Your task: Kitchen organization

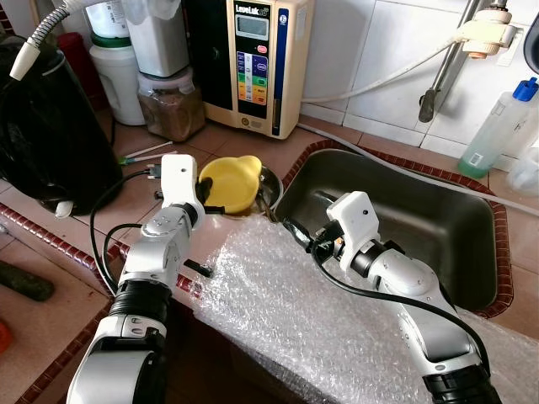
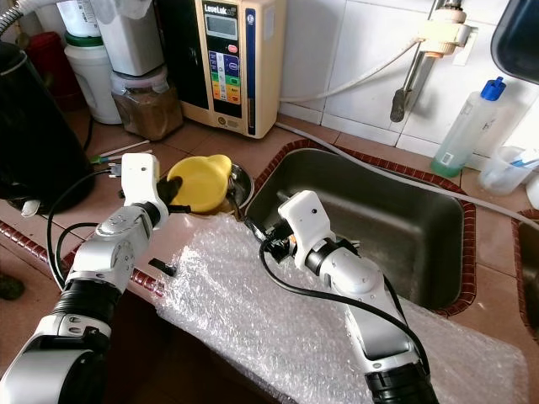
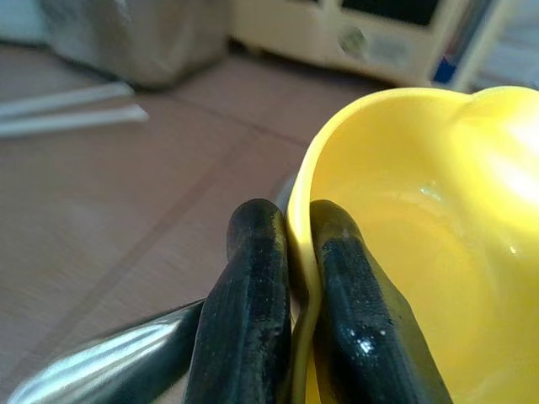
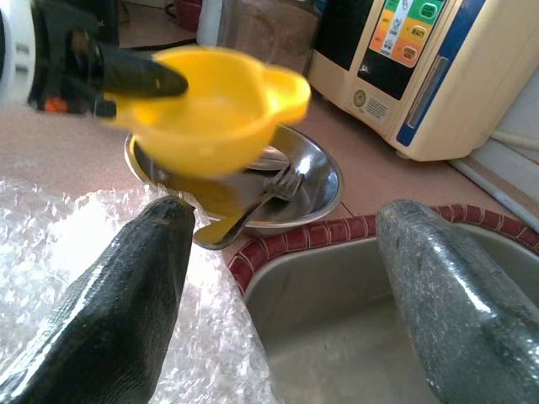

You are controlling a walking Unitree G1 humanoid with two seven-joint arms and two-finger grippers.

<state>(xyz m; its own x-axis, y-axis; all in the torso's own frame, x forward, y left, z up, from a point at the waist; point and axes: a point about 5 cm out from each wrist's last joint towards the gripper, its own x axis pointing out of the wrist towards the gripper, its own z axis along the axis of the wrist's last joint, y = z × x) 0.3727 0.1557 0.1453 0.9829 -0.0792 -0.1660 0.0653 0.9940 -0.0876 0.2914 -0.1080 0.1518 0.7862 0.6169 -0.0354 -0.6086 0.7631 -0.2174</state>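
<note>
A yellow plastic bowl with a spout [image 1: 232, 181] hangs just above a steel dish [image 4: 312, 181] on the tiled counter, left of the sink. My left gripper [image 1: 208, 187] is shut on the bowl's rim; in the left wrist view the two black fingers [image 3: 253, 311] pinch the yellow wall [image 3: 438, 252]. A fork and a steel utensil [image 4: 244, 220] lie in the steel dish under the bowl. My right gripper [image 4: 286, 278] is open at the sink's left corner, its fingers pointing toward the dish, holding nothing.
A sheet of bubble wrap [image 1: 303, 328] covers the counter's front edge. The steel sink [image 1: 421, 227] lies to the right. A water machine [image 1: 257, 63], jars [image 1: 168, 101] and a black appliance [image 1: 46, 126] stand at the back left; a spray bottle [image 1: 497, 126] stands at the right.
</note>
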